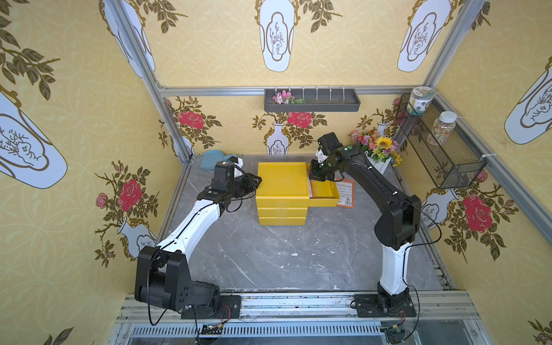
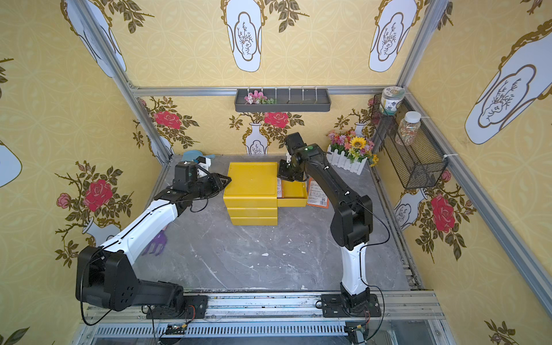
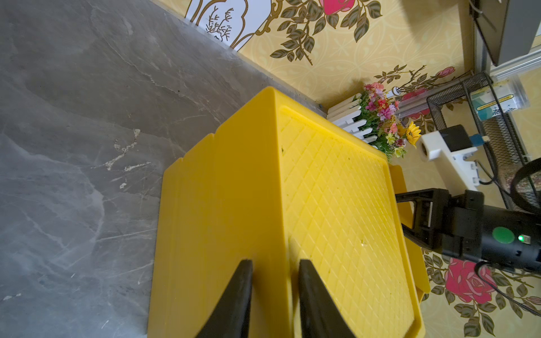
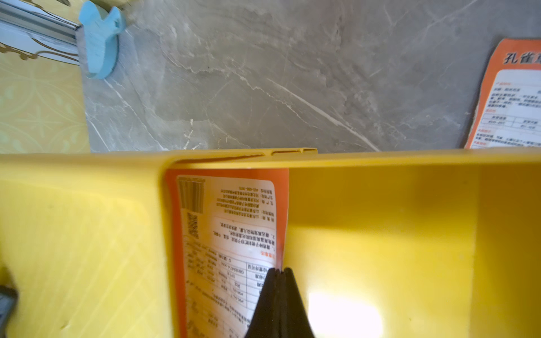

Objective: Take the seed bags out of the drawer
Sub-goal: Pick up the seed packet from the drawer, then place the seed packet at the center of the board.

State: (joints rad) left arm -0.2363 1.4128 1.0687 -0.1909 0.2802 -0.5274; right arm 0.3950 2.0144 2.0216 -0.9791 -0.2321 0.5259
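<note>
**Operator:** Where do I stand?

**Spotter:** On the grey table (image 1: 268, 254), the yellow drawer unit (image 1: 282, 179) has its top drawer (image 1: 324, 200) pulled out toward your right arm. Your left gripper (image 3: 275, 262) is narrowed onto the unit's top rim, which looks like a brace. The seed bag on the table (image 1: 346, 194) lies just beside the open drawer, so that one is out.

**Operator:** And the right side?

**Spotter:** Your right gripper (image 4: 279, 270) is inside the drawer, jaws pinched together on the free edge of the seed bag in the drawer (image 4: 228, 234). That bag is partly tucked under the unit's top. I'd say you're mid-extraction.

**Operator:** Next?

**Spotter:** Draw it out from under the top, lift it over the drawer wall, and set it by the other. It's a thin pinch, so go gently. I cannot tell whether more bags sit deeper in.
</note>
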